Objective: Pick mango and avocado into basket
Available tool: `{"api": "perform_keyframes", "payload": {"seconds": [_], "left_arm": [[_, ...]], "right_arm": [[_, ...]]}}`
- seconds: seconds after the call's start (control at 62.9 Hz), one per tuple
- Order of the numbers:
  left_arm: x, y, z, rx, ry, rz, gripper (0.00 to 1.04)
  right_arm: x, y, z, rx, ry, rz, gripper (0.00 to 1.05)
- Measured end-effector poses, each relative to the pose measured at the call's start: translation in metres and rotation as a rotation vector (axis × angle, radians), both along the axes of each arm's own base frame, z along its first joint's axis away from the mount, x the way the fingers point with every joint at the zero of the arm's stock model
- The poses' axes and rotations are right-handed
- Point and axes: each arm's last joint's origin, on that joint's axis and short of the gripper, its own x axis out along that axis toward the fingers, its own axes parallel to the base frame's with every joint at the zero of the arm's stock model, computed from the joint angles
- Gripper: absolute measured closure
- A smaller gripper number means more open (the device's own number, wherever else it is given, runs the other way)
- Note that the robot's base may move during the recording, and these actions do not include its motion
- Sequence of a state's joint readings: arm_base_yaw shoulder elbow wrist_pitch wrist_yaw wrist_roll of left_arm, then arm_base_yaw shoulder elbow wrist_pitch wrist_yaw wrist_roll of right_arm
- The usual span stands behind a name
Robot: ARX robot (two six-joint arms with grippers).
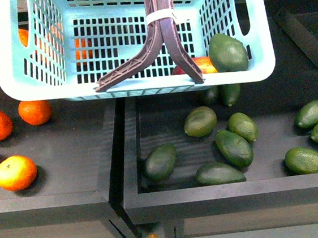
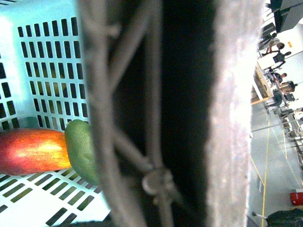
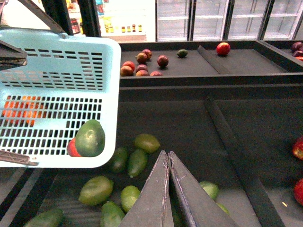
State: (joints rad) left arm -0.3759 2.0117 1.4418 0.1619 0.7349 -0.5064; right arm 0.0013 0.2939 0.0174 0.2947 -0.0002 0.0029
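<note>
The turquoise basket (image 1: pixel 44 57) hangs above the bins, held up by its brown handles (image 1: pixel 162 44) tied with a white zip tie. Inside it lie the red-orange mango (image 1: pixel 201 64) and a dark green avocado (image 1: pixel 227 52), side by side in the near right corner. The left wrist view shows the mango (image 2: pixel 33 151) and avocado (image 2: pixel 81 149) on the basket floor, with the handle (image 2: pixel 123 113) filling the view; my left gripper is shut on it, its fingers hidden. My right gripper (image 3: pixel 168 156) is shut and empty above loose avocados; the basket (image 3: pixel 106 94) is off to one side.
A black bin (image 1: pixel 130 156) below holds several loose avocados (image 1: pixel 234 147). The bin to its left holds oranges (image 1: pixel 15 172). In the right wrist view, far bins hold dark red fruit (image 3: pixel 142 64) and an apple (image 3: pixel 223 48); a divider (image 3: pixel 236 151) runs beside the gripper.
</note>
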Motion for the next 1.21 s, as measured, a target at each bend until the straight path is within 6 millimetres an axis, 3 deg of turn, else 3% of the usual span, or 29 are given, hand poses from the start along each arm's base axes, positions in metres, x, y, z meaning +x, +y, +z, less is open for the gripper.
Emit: {"api": "perform_keyframes", "payload": {"seconds": [0.651,0.81,1.049,1.112,1.208], "left_arm": [[0.000,0.000,0.000,0.000,0.000,-0.002,0.93],[0.000,0.000,0.000,0.000,0.000,-0.001,0.93],[0.000,-0.001,0.000,0.001,-0.001,0.000,0.93],[-0.002,-0.005,0.000,-0.002,0.000,-0.016,0.93],[-0.003,-0.007,0.000,-0.007,0.005,-0.030,0.93]], "right_arm": [[-0.019,0.000,-0.003,0.000,0.006,0.000,1.03],[-0.019,0.000,-0.003,0.000,0.006,0.000,0.62],[-0.019,0.000,-0.003,0.000,0.006,-0.003,0.24],[-0.019,0.000,-0.003,0.000,0.005,-0.003,0.09],[-0.019,0.000,-0.003,0.000,0.005,-0.003,0.09]]}}
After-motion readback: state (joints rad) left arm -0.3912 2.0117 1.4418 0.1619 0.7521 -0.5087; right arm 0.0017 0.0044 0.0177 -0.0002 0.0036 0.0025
